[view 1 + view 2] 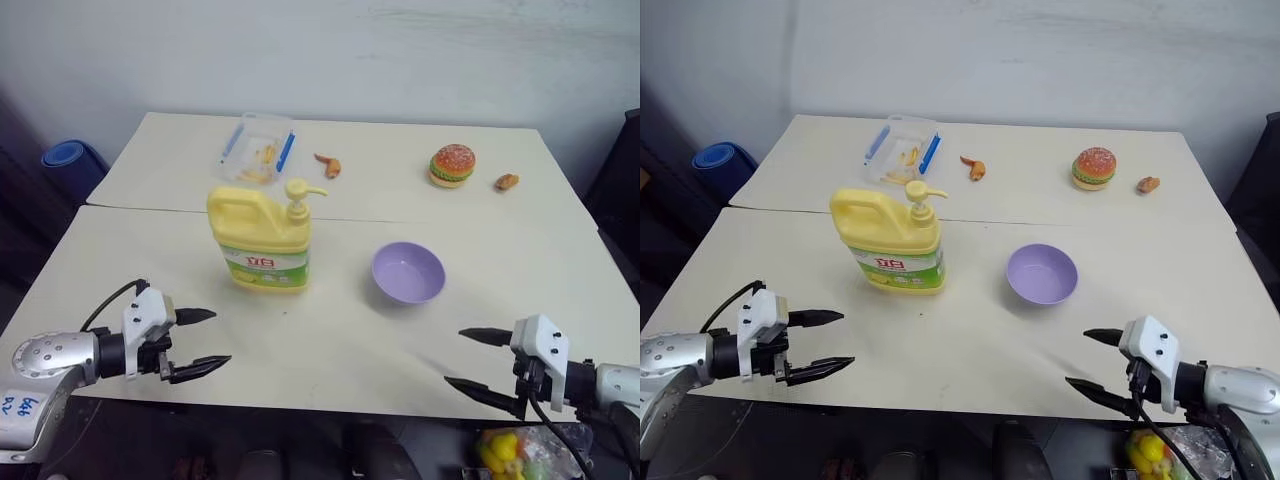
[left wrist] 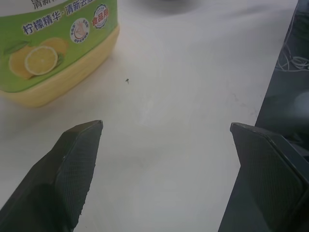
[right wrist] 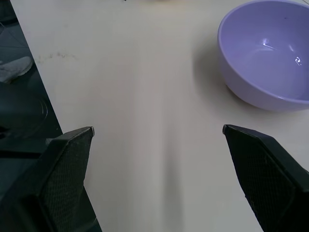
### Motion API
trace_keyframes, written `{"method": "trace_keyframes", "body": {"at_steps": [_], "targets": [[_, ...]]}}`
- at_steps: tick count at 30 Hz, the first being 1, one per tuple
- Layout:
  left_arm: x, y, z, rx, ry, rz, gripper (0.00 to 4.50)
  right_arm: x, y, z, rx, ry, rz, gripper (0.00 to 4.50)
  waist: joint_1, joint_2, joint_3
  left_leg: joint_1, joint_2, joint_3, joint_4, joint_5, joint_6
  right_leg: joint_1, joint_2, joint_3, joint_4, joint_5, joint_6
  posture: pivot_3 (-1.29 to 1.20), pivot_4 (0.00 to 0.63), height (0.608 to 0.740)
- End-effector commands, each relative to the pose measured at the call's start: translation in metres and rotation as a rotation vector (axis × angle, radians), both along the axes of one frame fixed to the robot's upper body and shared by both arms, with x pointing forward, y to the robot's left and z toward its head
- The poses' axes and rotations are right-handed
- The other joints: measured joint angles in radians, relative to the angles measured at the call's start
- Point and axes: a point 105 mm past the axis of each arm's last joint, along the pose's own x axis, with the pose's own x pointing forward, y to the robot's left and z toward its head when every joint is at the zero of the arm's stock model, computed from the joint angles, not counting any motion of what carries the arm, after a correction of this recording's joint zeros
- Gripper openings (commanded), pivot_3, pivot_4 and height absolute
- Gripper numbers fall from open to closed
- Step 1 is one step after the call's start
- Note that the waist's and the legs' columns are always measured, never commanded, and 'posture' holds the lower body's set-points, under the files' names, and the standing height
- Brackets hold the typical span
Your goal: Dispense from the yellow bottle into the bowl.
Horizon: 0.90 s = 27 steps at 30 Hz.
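While both arms wait low at the near edge of the table (image 1: 480, 290), the job looks like it has not started yet. The left gripper (image 1: 203, 339) has its two black fingers spread wide apart and holds nothing. The right gripper (image 1: 478, 362) is spread wide too, and it is empty as well.

The yellow bottle (image 1: 260, 238) stands upright on the table, in front of the left gripper and a little way off. The bowl (image 1: 408, 272) sits to the right of the bottle, near it but not touching. The bowl looks empty inside.

Next, the pump has to be pressed, most likely. The spout points toward the right, about the way the bowl lies, but the bowl is not under it. So one of them probably has to be moved closer first, or the soap would land on the table. One gripper may need to keep the bottle from tipping while the other pushes down.

The bottle is big and yellow, with a handle on top and a pale pump (image 1: 300, 198). Its label (image 2: 53, 38) is green and white with lemon pictures. The bowl is small, round, smooth and light purple.
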Motion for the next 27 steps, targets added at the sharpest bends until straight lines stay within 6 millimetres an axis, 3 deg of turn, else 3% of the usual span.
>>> {"method": "trace_keyframes", "body": {"at_steps": [1, 11, 15, 21, 27], "targets": [[0.007, 0.001, 0.005, 0.001, -0.040, 0.028, 4.50, 0.004, 0.004, 0.008, -0.004, -0.040, 0.020, 4.49, 0.000, 0.000, 0.000, 0.000, 0.000, 0.000, 0.000, 0.000, 0.000, 0.000, 0.000, 0.000, 0.000, 0.000, 0.000, 0.00, 0.150, 0.740], [0.000, -0.003, 0.002, -0.054, 0.014, 0.028, 4.50, -0.001, 0.007, 0.005, 0.034, 0.001, 0.018, 4.49, 0.000, 0.000, 0.000, 0.000, 0.000, 0.000, 0.000, 0.000, 0.000, 0.000, 0.000, 0.000, 0.000, 0.000, 0.000, 0.00, 0.150, 0.740], [-0.001, -0.010, 0.010, -0.090, 0.020, 0.015, 4.50, 0.005, 0.010, 0.013, 0.048, -0.027, 0.004, 4.49, 0.000, 0.000, 0.000, 0.000, 0.000, 0.000, 0.000, 0.000, 0.000, 0.000, 0.000, 0.000, 0.000, 0.000, 0.000, 0.00, 0.150, 0.740], [-0.017, -0.038, 0.051, -0.167, 0.045, -0.192, 4.50, 0.019, 0.028, 0.039, 0.110, -0.066, 0.043, 4.49, -0.001, 0.000, 0.000, 0.000, 0.000, -0.001, 0.000, 0.000, 0.000, 0.000, 0.000, -0.001, 0.000, 0.000, 0.000, 0.00, 0.150, 0.740], [-0.014, -0.058, 0.092, -0.096, -0.025, -0.389, 4.50, 0.059, 0.040, 0.042, 0.005, -0.071, 0.024, 4.49, -0.002, 0.001, 0.001, -0.002, -0.001, -0.002, 0.002, 0.001, -0.001, -0.001, 0.000, -0.001, 0.000, 0.000, 0.000, 0.00, 0.150, 0.740]]}}
